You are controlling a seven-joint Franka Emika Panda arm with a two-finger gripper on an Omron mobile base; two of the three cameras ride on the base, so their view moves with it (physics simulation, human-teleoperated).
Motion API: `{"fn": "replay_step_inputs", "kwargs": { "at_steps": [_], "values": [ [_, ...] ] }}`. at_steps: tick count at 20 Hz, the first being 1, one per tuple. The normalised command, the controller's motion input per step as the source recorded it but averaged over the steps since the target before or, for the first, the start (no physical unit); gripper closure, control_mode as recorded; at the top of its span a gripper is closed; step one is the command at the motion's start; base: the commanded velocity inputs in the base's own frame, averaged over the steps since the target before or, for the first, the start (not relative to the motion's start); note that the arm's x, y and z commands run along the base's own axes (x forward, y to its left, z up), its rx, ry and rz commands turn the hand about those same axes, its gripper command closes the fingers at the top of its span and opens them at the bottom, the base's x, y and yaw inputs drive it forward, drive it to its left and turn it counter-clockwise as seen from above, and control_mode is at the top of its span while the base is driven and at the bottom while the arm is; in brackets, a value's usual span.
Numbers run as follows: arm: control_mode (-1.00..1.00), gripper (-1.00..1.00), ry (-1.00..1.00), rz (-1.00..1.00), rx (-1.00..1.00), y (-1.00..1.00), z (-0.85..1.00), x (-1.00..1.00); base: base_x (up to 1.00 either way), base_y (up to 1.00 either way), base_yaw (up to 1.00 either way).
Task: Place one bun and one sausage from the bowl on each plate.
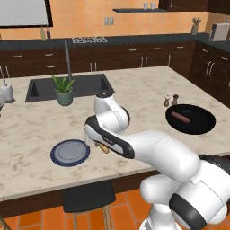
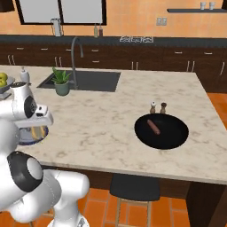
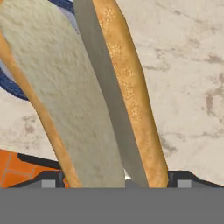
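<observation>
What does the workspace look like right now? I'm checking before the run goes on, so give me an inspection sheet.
Surface: marble counter with a sink set in it.
Job's things: bun between the gripper's fingers; grey-blue plate bare, beside the gripper; black bowl holds one sausage.
Clutter: potted plant; two shakers just behind the black bowl; fruit bowl at the far left.
Grippers: gripper closed on the bun, low by the plate's edge.
Cables: nothing seen.
Surroundings: dark cabinets, orange wall, stool under the counter.
</observation>
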Motion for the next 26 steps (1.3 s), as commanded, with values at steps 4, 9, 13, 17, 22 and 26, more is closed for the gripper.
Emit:
{"fn": "replay_step_inputs", "kwargs": {
  "at_steps": [4,9,13,17,22,26],
  "values": [
    [-1.0,1.0,0.12,0.03,0.11,1.0,-0.22,0.82,0.0,0.0,0.0],
    [-1.0,1.0,0.08,0.0,0.03,0.99,-0.46,0.93,0.0,0.0,0.0],
    [-1.0,1.0,0.07,0.0,-0.04,0.19,-0.36,0.39,0.0,0.0,0.0],
    [-1.0,1.0,0.0,0.0,-0.01,0.14,-0.43,0.53,0.0,0.0,0.0],
    [-1.0,-1.0,0.04,0.0,-0.02,0.42,-0.23,0.4,0.0,0.0,0.0],
    [-1.0,-1.0,0.08,0.0,-0.01,0.04,-0.07,0.09,0.0,0.0,0.0]
  ]
}}
